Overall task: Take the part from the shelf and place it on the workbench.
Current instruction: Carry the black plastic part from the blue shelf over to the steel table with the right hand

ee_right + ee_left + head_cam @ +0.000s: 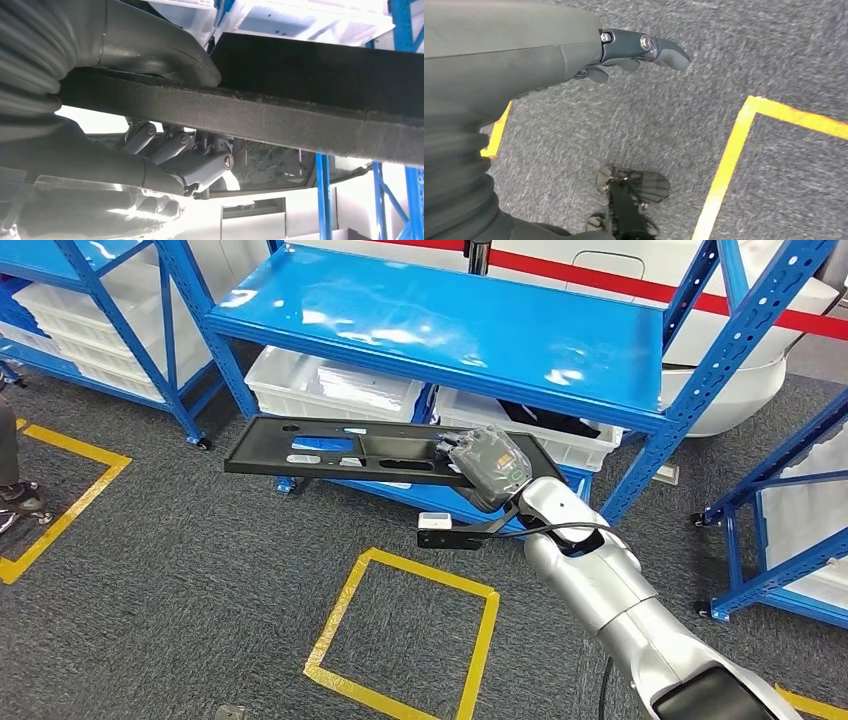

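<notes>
The part (340, 448) is a long flat black panel with cut-out slots. It hangs level in the air in front of the blue shelf (450, 325), clear of its lower tier. My right hand (490, 468) grips the panel's right end. Seen from the right wrist, the thumb (165, 50) lies on one face of the panel's dark edge (280, 117) and the fingers (200, 162) curl against the other. My left hand (624, 55) hangs over the grey carpet with its fingers loosely extended and nothing in it.
White bins (335, 385) sit on the shelf's lowest tier behind the panel. A yellow taped square (405, 635) marks the carpet below my right arm, another (60, 490) lies at the left. More blue racks (790, 500) stand at the right. A person's shoe (20, 498) is at the left edge.
</notes>
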You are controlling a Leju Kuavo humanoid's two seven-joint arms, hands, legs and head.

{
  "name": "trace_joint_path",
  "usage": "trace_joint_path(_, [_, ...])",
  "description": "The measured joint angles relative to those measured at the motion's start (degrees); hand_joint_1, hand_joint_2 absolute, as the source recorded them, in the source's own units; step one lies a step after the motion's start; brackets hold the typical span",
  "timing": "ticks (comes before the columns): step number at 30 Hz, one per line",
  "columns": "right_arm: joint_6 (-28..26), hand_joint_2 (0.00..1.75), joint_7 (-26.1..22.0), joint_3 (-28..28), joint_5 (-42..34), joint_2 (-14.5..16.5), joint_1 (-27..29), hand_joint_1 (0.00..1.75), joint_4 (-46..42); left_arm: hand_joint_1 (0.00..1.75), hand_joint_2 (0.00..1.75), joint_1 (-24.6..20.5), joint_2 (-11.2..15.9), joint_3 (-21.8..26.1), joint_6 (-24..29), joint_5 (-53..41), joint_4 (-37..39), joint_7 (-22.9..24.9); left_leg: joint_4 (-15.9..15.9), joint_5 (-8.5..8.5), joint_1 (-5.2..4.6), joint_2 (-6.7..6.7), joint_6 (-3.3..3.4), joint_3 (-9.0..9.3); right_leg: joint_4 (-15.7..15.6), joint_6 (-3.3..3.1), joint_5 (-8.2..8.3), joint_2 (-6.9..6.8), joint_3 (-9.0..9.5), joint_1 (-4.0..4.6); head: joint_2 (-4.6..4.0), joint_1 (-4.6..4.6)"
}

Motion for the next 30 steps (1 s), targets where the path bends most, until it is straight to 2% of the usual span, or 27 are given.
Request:
trace_joint_path(2, [0.0,1.75,0.0,0.2,0.2,0.2,-0.1,1.71,-0.1,0.00,1.75,0.2,0.1,0.0,0.0,0.0,0.0,0.0,2.3,-1.63,0.17,1.16,-0.55,-1.19,-0.3,-0.82,0.39,-0.91,0.06,-0.65,0.00,-0.19])
trace_joint_path(3, [0.0,1.75,0.0,0.3,0.3,0.2,-0.1,1.71,-0.1,0.00,1.75,0.2,0.1,0.0,0.0,0.0,0.0,0.0,5.2,-3.35,0.31,2.20,-0.88,-2.48,-0.4,-1.13,0.50,-1.36,0.07,-0.79,0.00,-0.27])
trace_joint_path(5, [0.0,1.75,0.0,0.4,0.5,0.3,-0.1,1.71,-0.2,0.00,1.75,0.2,0.1,0.0,0.0,-0.1,0.0,0.0,12.8,-6.94,0.60,3.67,-1.60,-5.86,-0.4,-1.33,0.50,-2.23,0.03,-0.62,0.00,-0.46])
trace_joint_path(6, [0.0,1.75,0.0,0.5,0.6,0.3,0.0,1.71,-0.2,0.00,1.75,0.2,0.1,0.0,-0.1,-0.1,0.0,0.0,15.6,-7.85,0.79,3.96,-1.88,-7.15,-0.4,-1.33,0.49,-2.74,0.01,-0.55,0.00,-0.44])
trace_joint_path(7, [0.0,1.75,0.0,0.7,0.6,0.3,0.0,1.71,-0.2,0.00,1.75,0.2,0.1,0.0,-0.1,-0.1,0.0,0.0,16.4,-7.65,0.99,4.17,-2.11,-7.46,-0.3,-1.31,0.48,-3.26,-0.01,-0.54,0.00,-0.47])
trace_joint_path(8, [0.0,1.75,-0.1,0.8,0.6,0.3,0.1,1.71,-0.2,0.00,1.75,0.2,0.1,0.0,-0.2,-0.1,0.0,-0.1,14.9,-6.44,1.18,4.45,-2.27,-6.63,-0.3,-1.30,0.46,-3.73,-0.01,-0.56,0.00,-0.46])
trace_joint_path(9, [0.0,1.75,-0.1,0.9,0.7,0.3,0.1,1.71,-0.2,0.00,1.75,0.2,0.1,0.0,-0.2,-0.1,0.0,-0.1,11.6,-4.60,1.36,5.00,-2.37,-4.88,-0.2,-1.24,0.40,-4.21,0.00,-0.59,0.00,-0.47])
trace_joint_path(10, [-0.1,1.75,-0.1,1.0,0.8,0.3,0.1,1.71,-0.3,0.00,1.75,0.1,0.1,0.0,-0.3,-0.1,0.0,-0.1,7.3,-2.97,1.43,6.09,-2.44,-2.69,-0.1,-1.10,0.30,-4.60,-0.01,-0.55,0.00,-0.48])
trace_joint_path(11, [-0.1,1.75,-0.1,1.0,0.8,0.2,0.1,1.71,-0.5,0.00,1.75,0.1,0.2,0.0,-0.4,-0.1,0.0,-0.1,3.9,-1.82,1.34,6.83,-2.27,-0.96,0.1,-0.89,0.17,-4.95,-0.10,-0.28,0.00,-0.47])
trace_joint_path(12, [-0.1,1.75,-0.1,1.0,1.0,0.2,0.1,1.71,-0.6,0.00,1.75,0.0,0.2,0.0,-0.5,-0.2,0.0,-0.1,1.8,-1.25,1.19,7.31,-2.01,0.05,0.2,-0.66,0.06,-5.28,-0.18,0.00,0.00,-0.39])
trace_joint_path(13, [-0.1,1.75,-0.1,1.1,1.1,0.2,0.1,1.71,-0.7,0.00,1.75,-0.1,0.1,0.0,-0.5,-0.3,0.0,-0.1,0.9,-1.19,0.96,7.37,-1.68,0.31,0.2,-0.40,0.01,-5.65,-0.25,0.29,0.00,-0.25])
trace_joint_path(15, [-0.1,1.75,0.0,1.1,1.3,0.3,0.1,1.71,-1.0,0.00,1.75,-0.1,0.2,0.0,-0.5,-0.5,0.0,-0.1,0.6,-0.77,0.64,6.16,-0.72,0.03,0.2,0.24,0.00,-6.45,-0.38,0.55,0.00,-0.03])
trace_joint_path(16, [-0.1,1.75,0.0,1.1,1.4,0.2,0.1,1.71,-1.1,0.00,1.75,-0.1,0.1,0.0,-0.5,-0.5,0.0,-0.1,0.3,-0.47,0.58,5.68,-0.21,0.04,0.5,0.53,-0.26,-6.27,-0.62,0.48,0.00,0.02])
trace_joint_path(17, [-0.1,1.75,0.0,1.1,1.5,0.2,0.1,1.71,-1.3,0.00,1.75,-0.1,0.1,0.0,-0.6,-0.6,0.0,-0.1,0.0,-0.10,0.58,5.20,0.37,0.05,1.8,0.59,-1.10,-5.42,-1.34,0.37,0.00,0.01])
trace_joint_path(18, [-0.1,1.75,0.0,1.1,1.5,0.1,0.1,1.71,-1.3,0.00,1.75,-0.1,0.1,0.0,-0.6,-0.6,0.0,-0.1,-0.3,0.20,0.65,4.74,0.85,0.07,4.4,0.43,-2.46,-4.24,-2.60,0.26,0.00,0.09])
trace_joint_path(20, [-0.1,1.75,0.0,1.0,1.5,-0.1,0.3,1.71,-1.4,0.00,1.75,-0.2,0.1,0.0,-0.6,-0.6,0.0,-0.1,-0.4,0.51,0.62,3.67,1.37,-0.24,12.7,-0.11,-6.00,-2.12,-6.43,0.05,0.00,0.20])
trace_joint_path(21, [-0.1,1.75,0.0,1.1,1.5,-0.3,0.5,1.71,-1.4,0.00,1.75,-0.3,0.1,0.0,-0.6,-0.6,0.0,-0.1,-0.4,0.58,0.60,3.01,1.43,-0.37,16.3,-0.09,-7.20,-1.78,-8.15,0.05,0.00,0.25])
trace_joint_path(22, [-0.1,1.75,0.0,1.1,1.6,-0.4,0.8,1.71,-1.4,0.00,1.75,-0.2,0.1,0.0,-0.7,-0.6,0.0,-0.1,-0.4,0.66,0.57,2.34,1.46,-0.46,18.2,0.15,-7.63,-1.62,-9.06,0.06,0.00,0.27])
trace_joint_path(23, [-0.1,1.75,0.0,1.1,1.7,-0.5,1.0,1.71,-1.4,0.00,1.75,-0.2,0.1,0.0,-0.7,-0.6,0.0,-0.1,-0.4,0.75,0.53,1.66,1.43,-0.50,17.6,0.54,-7.09,-1.51,-8.76,0.08,0.00,0.27])
trace_joint_path(24, [-0.1,1.75,0.0,1.1,1.7,-0.5,1.1,1.71,-1.4,0.00,1.75,-0.2,0.1,0.0,-0.8,-0.7,0.0,-0.1,-0.4,0.84,0.51,1.03,1.35,-0.51,14.6,0.96,-5.71,-1.29,-7.23,0.09,0.00,0.27])
trace_joint_path(26, [-0.1,1.75,0.0,1.0,1.8,-0.6,1.0,1.71,-1.4,0.00,1.75,-0.2,0.0,0.0,-0.9,-0.7,0.0,-0.1,-0.3,1.03,0.40,0.00,1.02,-0.64,5.7,1.31,-2.48,0.19,-2.77,0.08,0.00,0.29])
trace_joint_path(27, [-0.1,1.75,0.0,1.0,1.8,-0.6,0.9,1.71,-1.4,0.00,1.75,-0.2,0.0,0.0,-0.9,-0.7,0.0,-0.1,-0.2,1.14,0.30,-0.44,0.79,-0.79,2.5,1.15,-1.34,0.86,-1.17,0.08,0.00,0.27])
trace_joint_path(28, [-0.1,1.75,0.0,1.0,1.9,-0.6,0.9,1.71,-1.4,0.00,1.75,-0.2,0.0,0.0,-0.9,-0.8,0.0,-0.1,-0.2,1.27,0.21,-0.81,0.53,-0.97,0.8,0.88,-0.73,1.30,-0.36,0.09,0.00,0.22])
trace_joint_path(30, [-0.1,1.75,0.0,1.0,2.0,-0.5,0.9,1.71,-1.4,0.00,1.75,-0.1,0.0,0.0,-0.9,-0.8,0.0,-0.1,-0.1,1.54,0.23,-1.50,-0.03,-1.33,0.4,0.25,-0.25,0.76,-0.21,-0.04,0.00,0.19])
